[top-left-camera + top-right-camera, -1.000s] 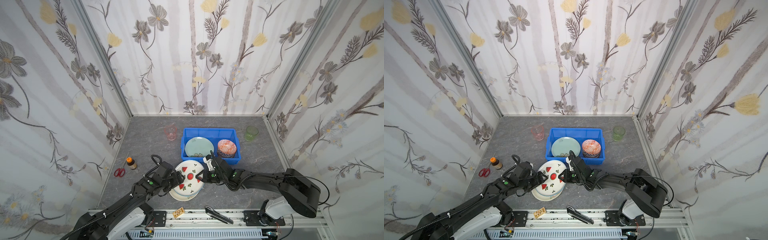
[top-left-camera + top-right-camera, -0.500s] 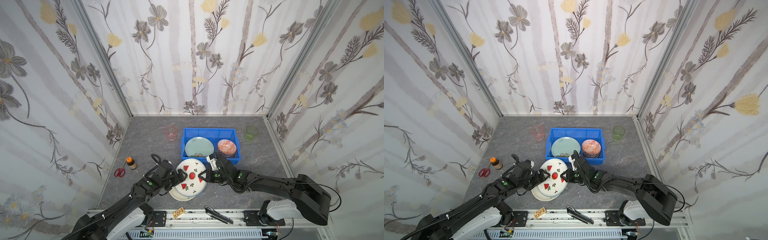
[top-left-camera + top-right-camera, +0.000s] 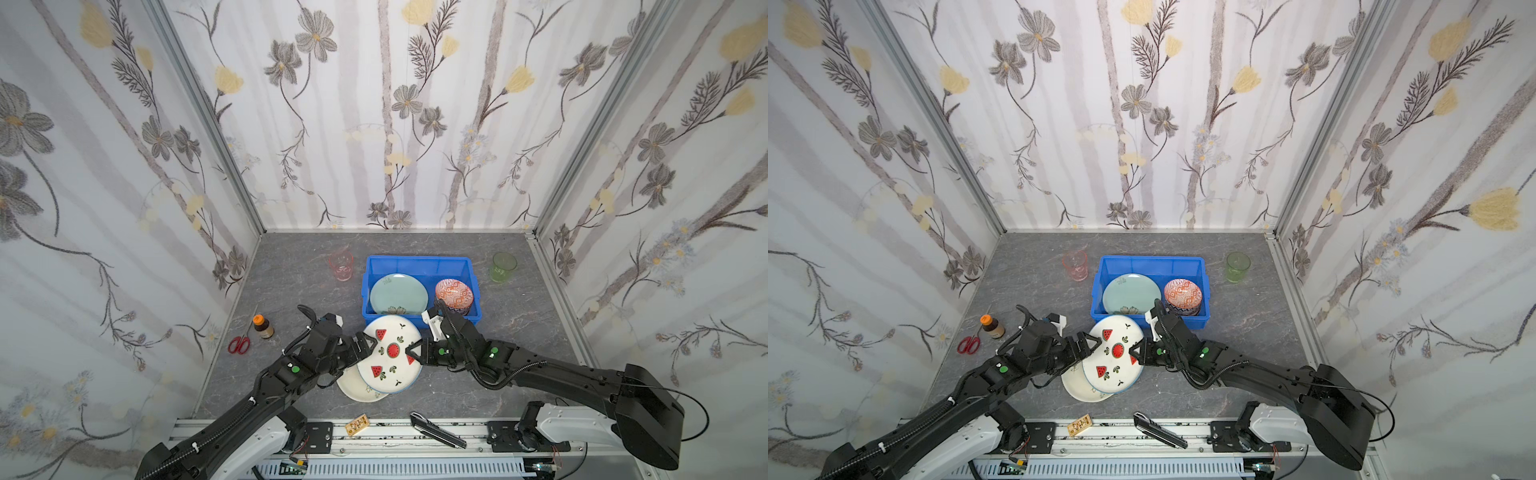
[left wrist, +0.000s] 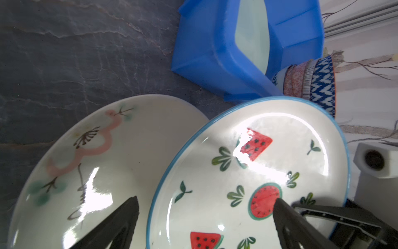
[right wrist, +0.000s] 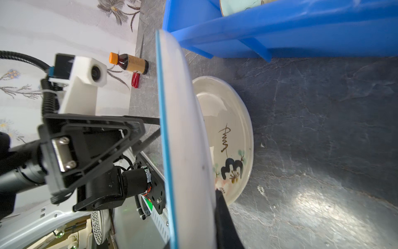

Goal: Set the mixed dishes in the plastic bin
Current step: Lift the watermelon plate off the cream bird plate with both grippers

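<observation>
Item: watermelon plate [image 3: 390,355]. Near centre, just short of the blue plastic bin [image 3: 417,261], lifted and tilted over the cream floral plate [image 3: 356,390], which lies flat beneath it.

Handling: the left gripper [image 3: 369,345] has just spread its jaws wide and let go of the plate's left rim. The right gripper [image 3: 413,353] has pinched down on the right rim and now carries the plate alone. The handover looks complete, and the bin comes next.

Already binned: pale green plate [image 3: 398,294]; bowl stack topped by the orange bowl [image 3: 454,294].

Outstanding: cream floral plate; pink tumbler [image 3: 341,266], left of the bin; green tumbler [image 3: 503,267], right of it.
</observation>
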Action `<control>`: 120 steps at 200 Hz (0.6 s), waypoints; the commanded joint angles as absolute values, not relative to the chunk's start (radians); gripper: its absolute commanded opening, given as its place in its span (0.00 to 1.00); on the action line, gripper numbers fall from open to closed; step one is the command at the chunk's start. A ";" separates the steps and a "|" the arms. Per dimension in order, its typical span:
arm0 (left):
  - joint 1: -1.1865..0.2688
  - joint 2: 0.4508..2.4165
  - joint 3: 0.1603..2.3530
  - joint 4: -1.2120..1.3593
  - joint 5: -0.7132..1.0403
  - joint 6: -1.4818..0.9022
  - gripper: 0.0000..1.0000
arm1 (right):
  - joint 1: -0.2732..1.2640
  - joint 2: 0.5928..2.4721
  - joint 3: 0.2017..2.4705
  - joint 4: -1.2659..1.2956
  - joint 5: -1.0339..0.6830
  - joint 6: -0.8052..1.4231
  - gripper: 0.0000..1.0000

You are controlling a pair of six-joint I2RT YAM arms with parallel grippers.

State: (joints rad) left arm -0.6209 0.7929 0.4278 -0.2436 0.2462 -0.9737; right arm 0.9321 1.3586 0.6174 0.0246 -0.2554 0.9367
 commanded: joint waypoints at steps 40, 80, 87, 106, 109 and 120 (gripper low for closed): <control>-0.619 0.787 0.593 -0.304 0.219 -0.955 1.00 | 0.856 1.241 0.725 -0.180 -0.316 0.787 0.10; -0.593 0.833 0.730 -0.350 0.189 -0.906 1.00 | 0.729 1.238 0.923 -0.423 -0.381 0.614 0.10; -0.584 0.844 0.750 -0.353 0.190 -0.898 1.00 | 0.707 1.246 0.959 -0.452 -0.388 0.588 0.10; -0.554 0.874 0.800 -0.360 0.205 -0.871 1.00 | 0.649 1.274 1.044 -0.493 -0.415 0.521 0.10; -0.547 0.880 0.807 -0.361 0.207 -0.867 1.00 | 0.638 1.281 1.058 -0.498 -0.422 0.512 0.10; -0.524 0.897 0.831 -0.365 0.223 -0.850 1.00 | 0.604 1.318 1.116 -0.523 -0.448 0.477 0.10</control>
State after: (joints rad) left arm -0.5579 0.8719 0.7856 -0.3447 0.2119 -0.9066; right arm 0.6525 1.2713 1.0252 -0.4950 -0.3630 0.5964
